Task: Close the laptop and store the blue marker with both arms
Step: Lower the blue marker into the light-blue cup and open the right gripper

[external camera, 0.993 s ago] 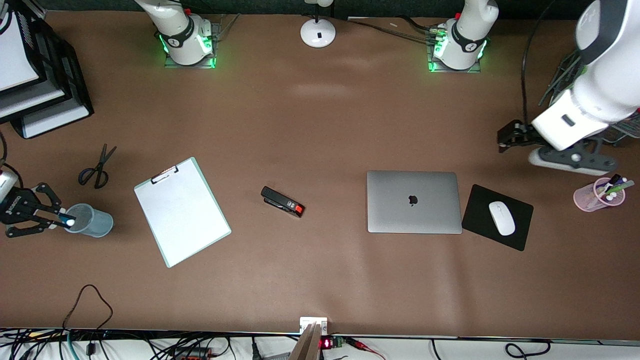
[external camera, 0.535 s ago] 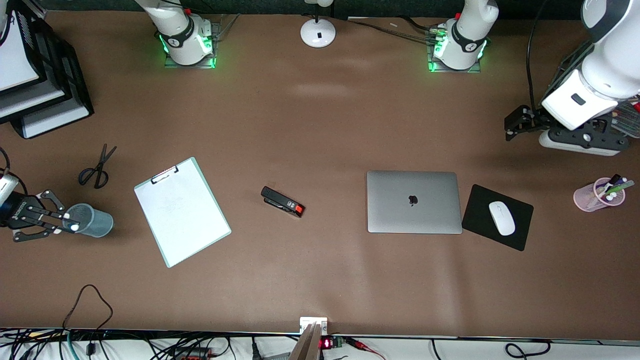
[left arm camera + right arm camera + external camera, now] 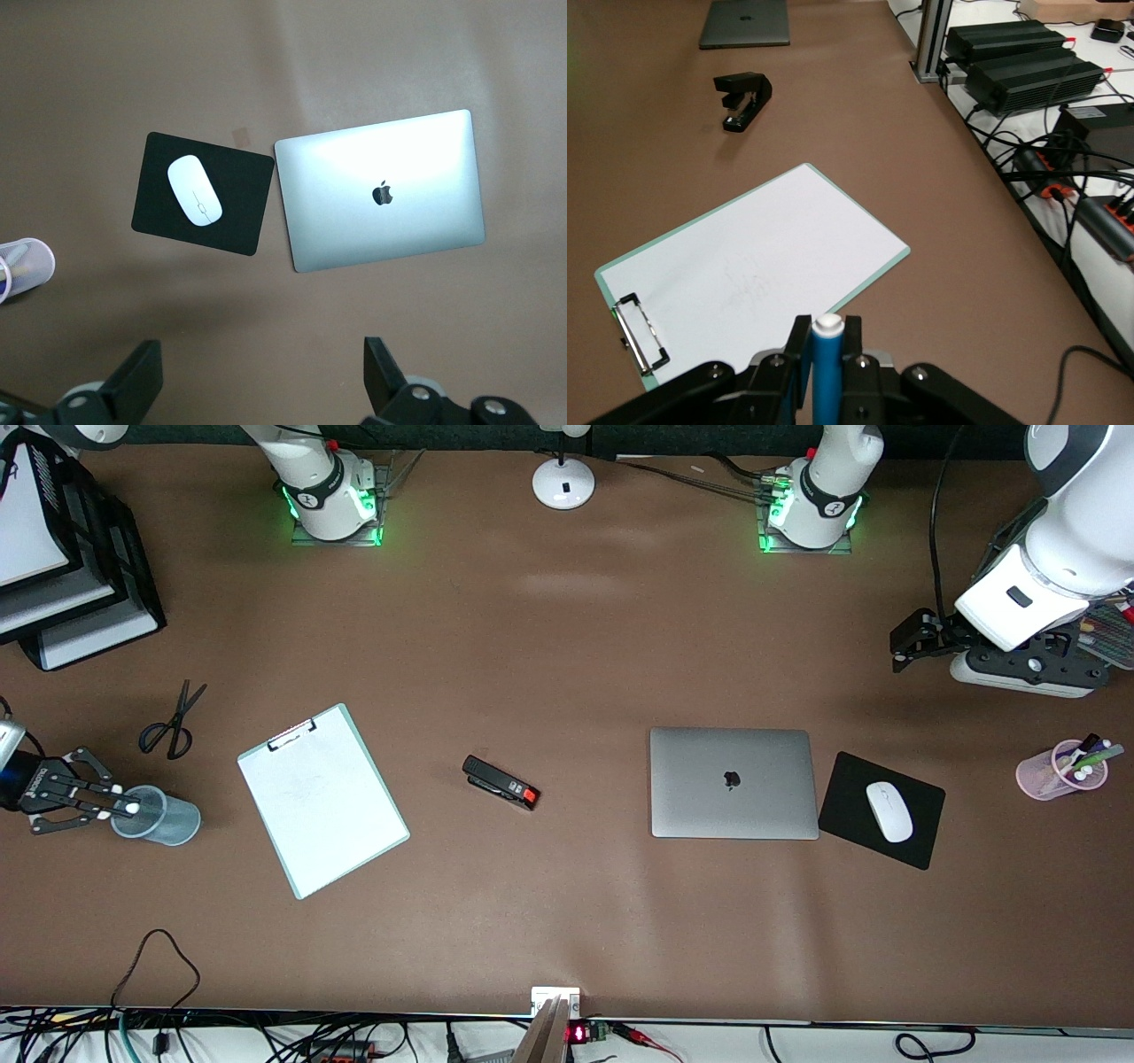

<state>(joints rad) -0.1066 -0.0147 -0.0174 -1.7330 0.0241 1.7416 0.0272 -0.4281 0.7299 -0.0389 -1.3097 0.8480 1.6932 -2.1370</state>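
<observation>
The laptop [image 3: 733, 783] lies closed on the table with its logo lid up, and it also shows in the left wrist view [image 3: 381, 190] and the right wrist view [image 3: 744, 22]. My right gripper [image 3: 113, 804] is shut on the blue marker [image 3: 129, 808], whose white cap sits at the rim of a grey-blue cup [image 3: 164, 817] at the right arm's end of the table. The right wrist view shows the marker [image 3: 827, 372] clamped in that gripper [image 3: 827, 354]. My left gripper [image 3: 897, 653] is open and empty, up in the air over bare table at the left arm's end; it also shows in its own wrist view [image 3: 257, 381].
A clipboard [image 3: 321, 802] with white paper, a black stapler [image 3: 500, 782] and scissors [image 3: 173, 722] lie on the table. A black mouse pad [image 3: 921, 841] with a white mouse [image 3: 889, 811] lies beside the laptop. A pink cup [image 3: 1041, 775] holds pens. Stacked trays [image 3: 62, 558] stand at the right arm's end.
My left gripper has risen and drawn back toward its end of the table. My right gripper shifted slightly at the cup, the marker still in its grip.
</observation>
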